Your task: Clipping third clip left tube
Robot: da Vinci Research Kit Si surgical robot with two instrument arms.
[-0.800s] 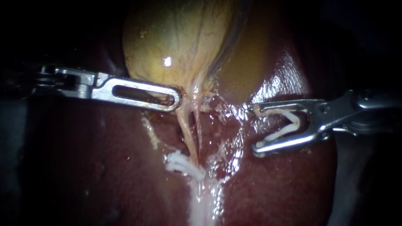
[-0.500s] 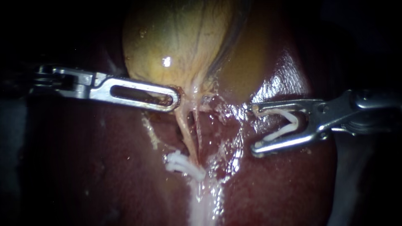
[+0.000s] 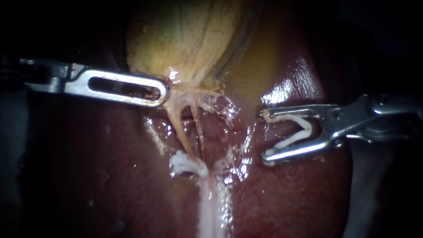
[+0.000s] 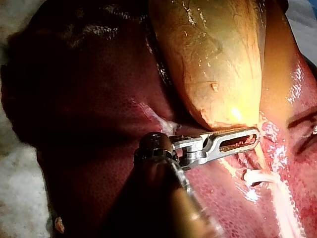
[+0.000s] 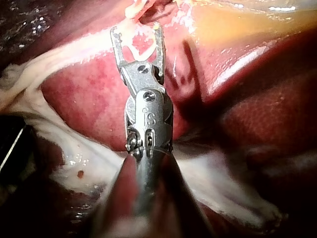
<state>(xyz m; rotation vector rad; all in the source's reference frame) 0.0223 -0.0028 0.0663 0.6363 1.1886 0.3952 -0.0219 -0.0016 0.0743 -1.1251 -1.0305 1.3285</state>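
Approach step. The left instrument [image 3: 162, 92], its end effector pinching the gallbladder [image 3: 185, 39] just above the left tube [image 3: 179, 130], holds that tube taut. The right instrument [image 3: 264, 137], end effector spread around an open clip [image 3: 302, 130], sits well apart from the tube. It probably needs to straddle the tube next, above the white clips [image 3: 187, 164].

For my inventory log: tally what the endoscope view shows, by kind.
Instruments: 2 (left instrument, right instrument)
Tubes: 2 (left tube, right tube)
White clips: 3 (loaded clip 1; bunched clips on the left tube, seemingly 2)
Gallbladder: 1
Liver: 1
Total: 9
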